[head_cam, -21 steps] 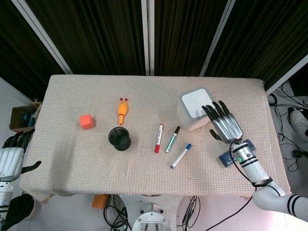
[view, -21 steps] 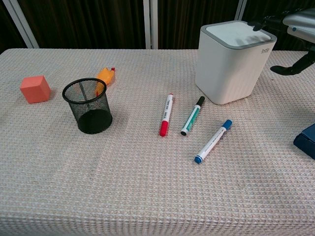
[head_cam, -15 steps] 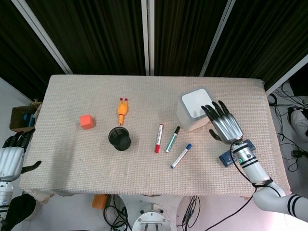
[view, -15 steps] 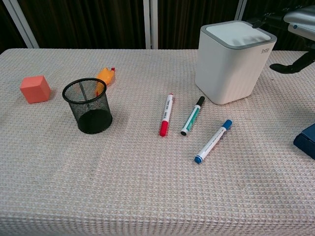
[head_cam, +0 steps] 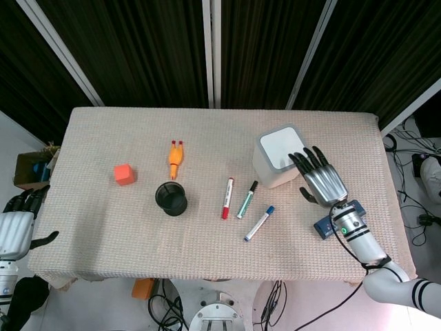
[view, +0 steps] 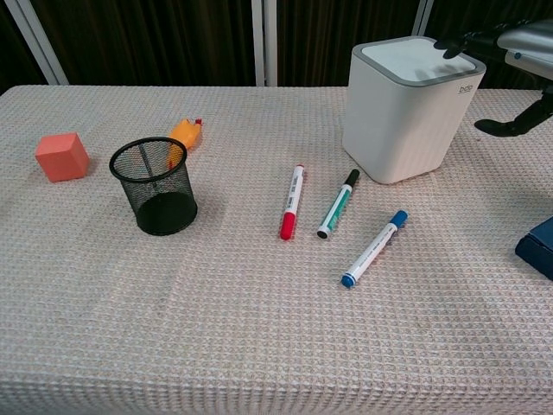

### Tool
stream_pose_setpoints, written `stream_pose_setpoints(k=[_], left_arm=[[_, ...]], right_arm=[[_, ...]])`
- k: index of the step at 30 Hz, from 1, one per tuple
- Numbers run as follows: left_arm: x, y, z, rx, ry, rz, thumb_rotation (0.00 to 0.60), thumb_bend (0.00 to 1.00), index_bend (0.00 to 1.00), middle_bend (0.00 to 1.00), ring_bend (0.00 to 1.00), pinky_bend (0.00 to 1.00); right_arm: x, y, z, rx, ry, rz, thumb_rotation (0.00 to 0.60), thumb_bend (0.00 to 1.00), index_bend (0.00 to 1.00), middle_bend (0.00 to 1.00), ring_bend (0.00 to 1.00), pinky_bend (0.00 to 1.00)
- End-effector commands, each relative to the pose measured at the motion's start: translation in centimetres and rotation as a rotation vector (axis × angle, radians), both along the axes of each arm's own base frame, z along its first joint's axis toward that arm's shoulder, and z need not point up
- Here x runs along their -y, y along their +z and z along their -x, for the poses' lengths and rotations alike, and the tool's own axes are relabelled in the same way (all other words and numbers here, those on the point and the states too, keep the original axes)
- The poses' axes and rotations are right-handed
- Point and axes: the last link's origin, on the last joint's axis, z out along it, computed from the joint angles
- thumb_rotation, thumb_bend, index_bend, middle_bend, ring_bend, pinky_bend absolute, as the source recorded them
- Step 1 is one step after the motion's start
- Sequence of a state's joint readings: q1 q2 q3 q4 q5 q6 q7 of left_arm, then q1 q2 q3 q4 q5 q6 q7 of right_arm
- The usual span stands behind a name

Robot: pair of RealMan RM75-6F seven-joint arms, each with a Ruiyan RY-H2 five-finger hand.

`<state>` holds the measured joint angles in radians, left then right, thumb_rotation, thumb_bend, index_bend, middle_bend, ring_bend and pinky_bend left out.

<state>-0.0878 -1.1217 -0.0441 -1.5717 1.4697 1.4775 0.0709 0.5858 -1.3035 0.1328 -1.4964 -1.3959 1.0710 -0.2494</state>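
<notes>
Left robot hand (head_cam: 15,224): hangs off the bench's (head_cam: 103,241) left edge, fingers loosely apart, holding nothing, as in the earlier pictures. Orange cube (head_cam: 123,174) lies at the left, well apart from the black mesh cup (head_cam: 171,198), which stands upright; just behind the cup lies an orange rubber chicken (head_cam: 176,159). Mid-bench, three markers lie side by side without touching: red marker (head_cam: 227,198), green marker (head_cam: 247,199), blue marker (head_cam: 258,223). The white lidded bin (head_cam: 279,156) stands upright to their right, its lid shut.

Right robot hand (head_cam: 320,176): fingers spread and extended, empty, fingertips (view: 449,41) over the bin's right rear rim; contact with the lid cannot be told. Compared with the earlier pictures, the hand has shifted only slightly near the bin, and nothing on the bench has moved. Judgement: the reach toward the bin is at an early stage, with no grasp made.

A dark blue box (head_cam: 327,224) lies under the right forearm near the bench's front right. The green marker lies nearest the bin's front; nothing stands between the hand and the bin.
</notes>
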Motion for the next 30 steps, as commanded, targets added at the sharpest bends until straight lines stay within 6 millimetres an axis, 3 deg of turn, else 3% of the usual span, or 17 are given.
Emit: stream_pose_setpoints(k=[1,9,15,20,23,30], left_arm=[[0.0,0.0,0.0,-0.001,0.001,0.001,0.6,0.07,0.09,0.17,0.12,0.19],[0.0,0.1,0.1,0.004,-0.004,-0.001,0.6,0.07,0.09,0.17,0.12,0.19],[0.1,0.1,0.3,0.004,-0.001,-0.002,0.6,0.07,0.09,0.17,0.12,0.19],[0.1,0.1,0.2,0.002,-0.005,-0.004,0.6,0.07,0.1,0.17,0.12,0.19],[0.0,0.0,0.1,0.003,-0.008,-0.004,0.6,0.07,0.1,0.17,0.12,0.19],[0.1,-0.1,0.1,0.005,-0.007,-0.001,0.6,0.07,0.1,0.17,0.12,0.19]], right_arm=[[0.0,-0.1,0.0,0.0,-0.002,-0.004,0.6,0.29,0.0,0.11,0.0,0.0],[-0.7,-1.1,0.4,0.154,-0.149,-0.12,0.6,0.29,0.0,0.23,0.0,0.0],[-0.8,-1.5,1.5,0.162,-0.208,-0.158,0.6,0.29,0.0,0.29,0.0,0.0],[-1.3,0.3,-0.4,0.276,-0.064,-0.057,0.6,0.3,0.0,0.22,0.0,0.0],[-1.9,1.5,-0.5,0.312,-0.002,-0.003,0.6,0.3,0.0,0.14,0.0,0.0],[-6.2,4.4,2.5,0.303,0.034,0.107,0.6,0.29,0.0,0.03,0.0,0.0]])
